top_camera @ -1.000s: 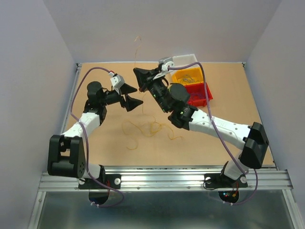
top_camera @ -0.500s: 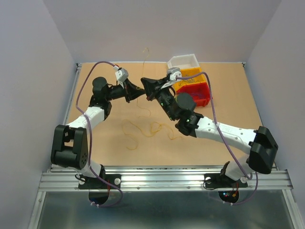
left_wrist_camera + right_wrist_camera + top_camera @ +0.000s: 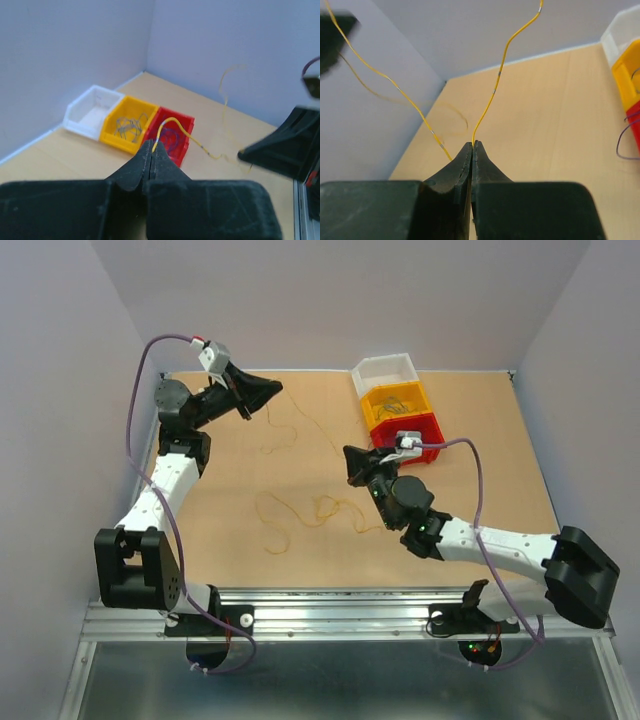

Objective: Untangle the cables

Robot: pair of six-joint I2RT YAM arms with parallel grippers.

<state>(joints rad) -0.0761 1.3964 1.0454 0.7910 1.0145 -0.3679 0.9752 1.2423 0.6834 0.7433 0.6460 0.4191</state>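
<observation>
Table (image 3: 480, 450): a bare wooden board, walled on three sides.

Left arm (image 3: 165, 485): raised over the far left corner, with its pincer pointing right.

Right arm (image 3: 500, 545): stretched low from the near right towards the middle of the table.

Bins: three stand in a row at the far right, touching one another. The white bin (image 3: 385, 370) is farthest, the yellow bin (image 3: 395, 400) is in the middle and the red bin (image 3: 425, 427) is nearest. The yellow bin holds a few thin wires (colour hard to tell). A purple cable (image 3: 625, 140) lies in the red bin.

Left pincer (image 3: 152, 147): its fingers are pressed together, clamped part-way along a yellow cable (image 3: 172, 122), seen plainly in the left wrist view.

Right pincer (image 3: 472, 145): its fingers are likewise pressed together on the same yellow cable. One strand rises free from the tips. The other runs up and left towards the left pincer.

Yellow cable, seen from above: it is held off the table and spans the gap between the two pincers, with a loose tail hanging down from the left one.

Loose cables (image 3: 290, 512): a thin yellow-orange tangle lies flat on the table at near centre, in front of the right pincer and apart from both pincers (the number of strands cannot be told).
</observation>
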